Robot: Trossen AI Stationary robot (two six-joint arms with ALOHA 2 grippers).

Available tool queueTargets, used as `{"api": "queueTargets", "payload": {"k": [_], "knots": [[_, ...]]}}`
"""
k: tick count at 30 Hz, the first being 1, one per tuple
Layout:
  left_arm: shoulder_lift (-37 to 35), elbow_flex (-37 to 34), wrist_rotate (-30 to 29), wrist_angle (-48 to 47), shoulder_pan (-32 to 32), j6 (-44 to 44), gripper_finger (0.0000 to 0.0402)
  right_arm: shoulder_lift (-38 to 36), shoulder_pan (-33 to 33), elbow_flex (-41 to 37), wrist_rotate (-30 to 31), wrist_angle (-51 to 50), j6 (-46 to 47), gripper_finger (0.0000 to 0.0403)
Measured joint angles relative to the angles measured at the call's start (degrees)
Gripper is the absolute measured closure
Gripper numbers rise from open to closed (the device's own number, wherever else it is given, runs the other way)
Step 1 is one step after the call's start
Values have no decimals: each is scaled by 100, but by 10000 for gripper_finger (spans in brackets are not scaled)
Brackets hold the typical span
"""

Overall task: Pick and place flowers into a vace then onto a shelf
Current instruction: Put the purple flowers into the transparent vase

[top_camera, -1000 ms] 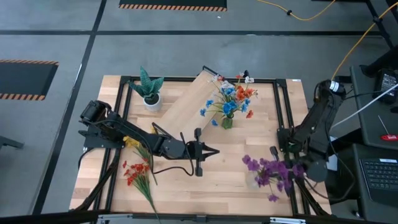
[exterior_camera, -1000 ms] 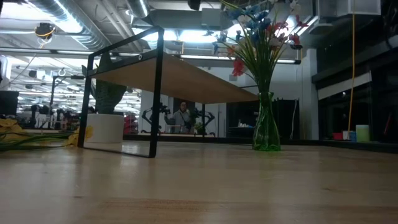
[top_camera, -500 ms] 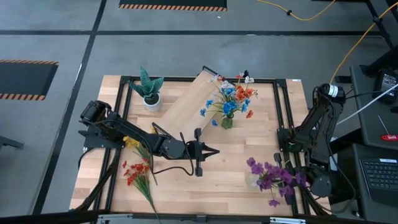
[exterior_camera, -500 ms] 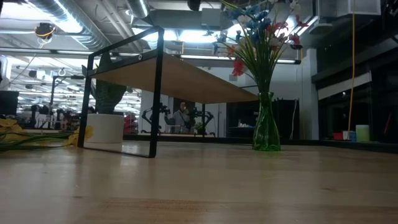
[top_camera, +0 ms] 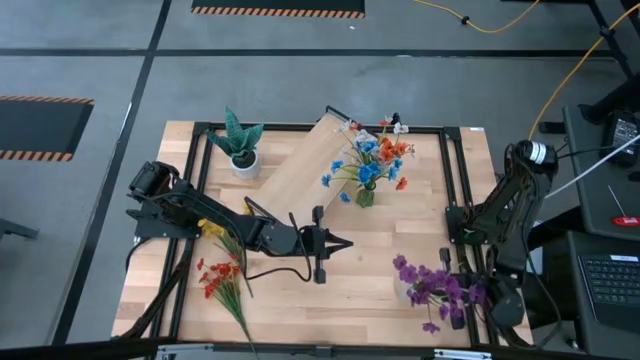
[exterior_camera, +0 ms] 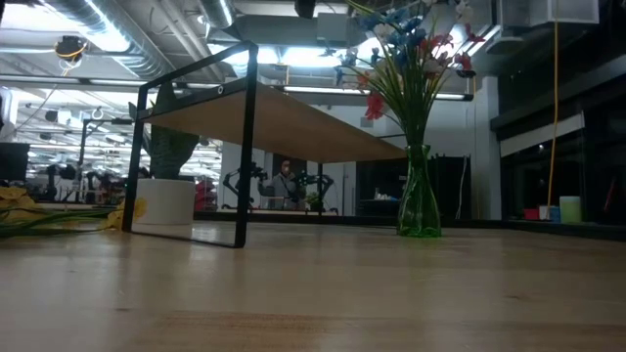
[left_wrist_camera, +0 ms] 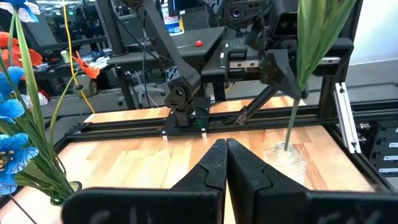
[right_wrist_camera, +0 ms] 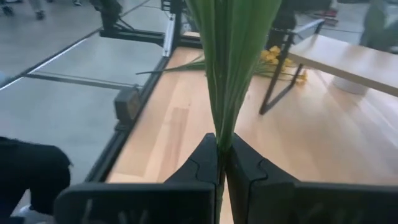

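The green vase [top_camera: 366,196] stands upright mid-table next to the shelf [top_camera: 305,165] and holds blue, orange and red flowers [top_camera: 375,160]; the low view shows the vase [exterior_camera: 419,205] too. Red sprigs [top_camera: 220,278] and yellow ones [top_camera: 212,229] lie on the table's left side. My right gripper [top_camera: 480,291] is at the near right corner, shut on a purple sprig [top_camera: 435,288]. My left gripper [top_camera: 337,243] waits shut over the table's middle, touching nothing. My right gripper pinches the purple sprig's bunched green stems [right_wrist_camera: 221,127] between its two fingers. In the left wrist view the stems [left_wrist_camera: 309,43] stand steeply tilted in the hold. A thin lower end [left_wrist_camera: 289,134] reaches down toward the tabletop; whether it touches, I cannot tell.
A spiky green plant in a white pot [top_camera: 241,148] stands at the far left, by the shelf's end. A black frame rail [top_camera: 461,190] runs along the table's right side, close to my right arm. Bare wood lies between the two grippers.
My right gripper has shifted a little toward the table's near edge, staying shut on the purple sprig and carrying it along.
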Motion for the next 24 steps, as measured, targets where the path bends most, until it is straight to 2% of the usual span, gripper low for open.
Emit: {"api": "queueTargets", "payload": {"k": [12,24], "knots": [[2,0,1,-1,-59,47,400,337,98,-4,205,-358,963,394],[2,0,1,-2,-111,58,399,1061,183,-4,836,-460,1652,394]]}}
